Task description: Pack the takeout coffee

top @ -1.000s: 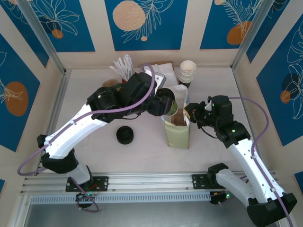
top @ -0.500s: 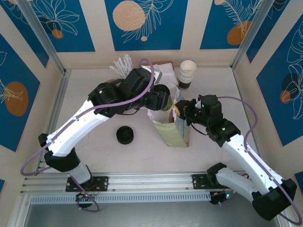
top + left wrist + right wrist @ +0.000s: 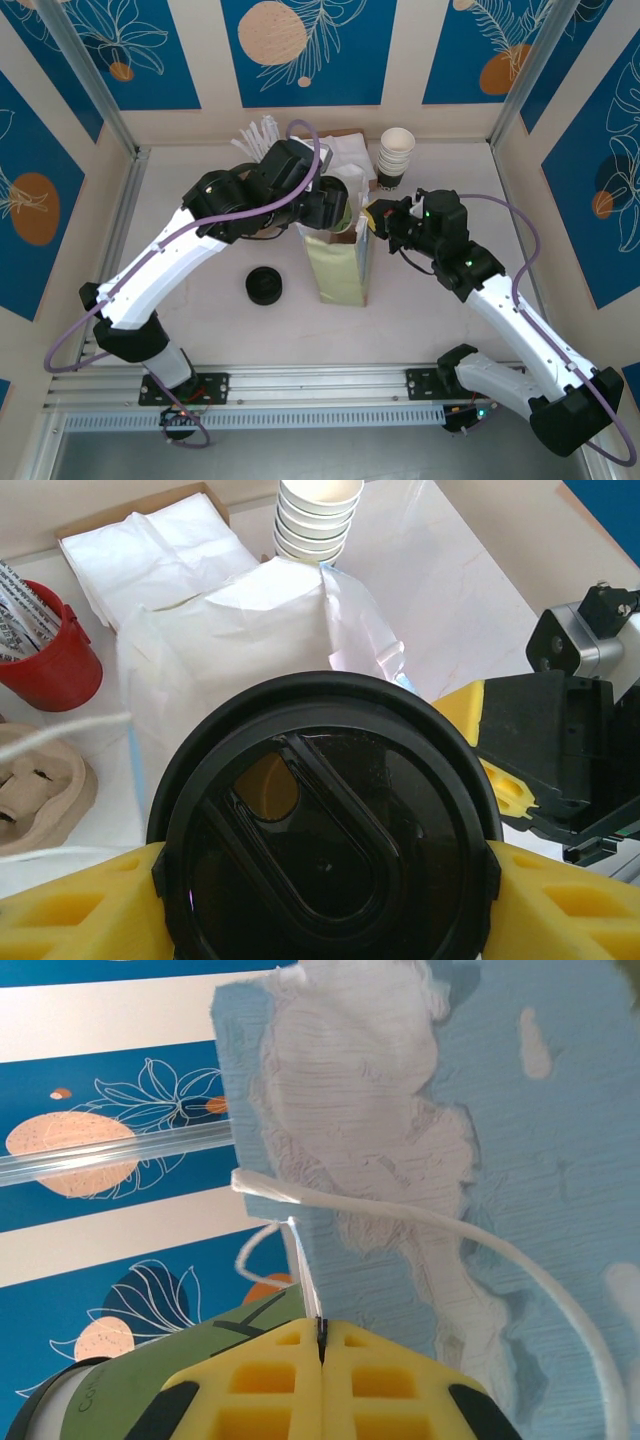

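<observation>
**Coffee held over the bag mouth**

My left gripper clamps the takeout coffee, with a yellow finger pressed against each side just under its black lid. The cup hangs at the far end of the green paper bag, right over its open mouth. Just to the right, my right gripper is pinched tight on the bag's top edge. A loose black lid lies left of the bag.
</observation>
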Controlling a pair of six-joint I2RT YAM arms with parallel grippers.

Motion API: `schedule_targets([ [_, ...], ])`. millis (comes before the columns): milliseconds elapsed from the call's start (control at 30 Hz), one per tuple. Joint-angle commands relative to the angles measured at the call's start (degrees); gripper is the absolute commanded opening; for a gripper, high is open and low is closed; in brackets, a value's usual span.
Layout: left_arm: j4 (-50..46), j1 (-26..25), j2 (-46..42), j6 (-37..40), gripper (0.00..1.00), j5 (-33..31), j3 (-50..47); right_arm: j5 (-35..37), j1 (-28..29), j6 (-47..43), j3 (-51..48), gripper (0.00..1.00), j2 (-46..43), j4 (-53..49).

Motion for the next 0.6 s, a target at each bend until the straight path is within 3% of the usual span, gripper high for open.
schedule_targets([
  [0, -1.43, 0.71, -1.82, 0.31, 0.68, -1.0, 1.4, 0.8, 0.28, 1.03, 1.55, 0.06, -1.79, 0.72],
  [267, -0.79, 0.73, -1.88, -0.57, 0.68, 0.59, -2.35, 1.16, 0.33, -2.24, -3.83, 0.09, -7.46, -6.38],
  [400, 0.18, 0.72, -1.64, -1.3, 0.67, 1.75, -5.62, 0.48, 0.16, -5.11, -7.11, 0.2, -9.45, -8.61],
  [567, 1.89, 0.74, -1.4, -2.37, 0.67, 3.78, -8.97, -7.45, -2.77, -8.95, -8.58, 0.3, -9.55, -12.43],
])
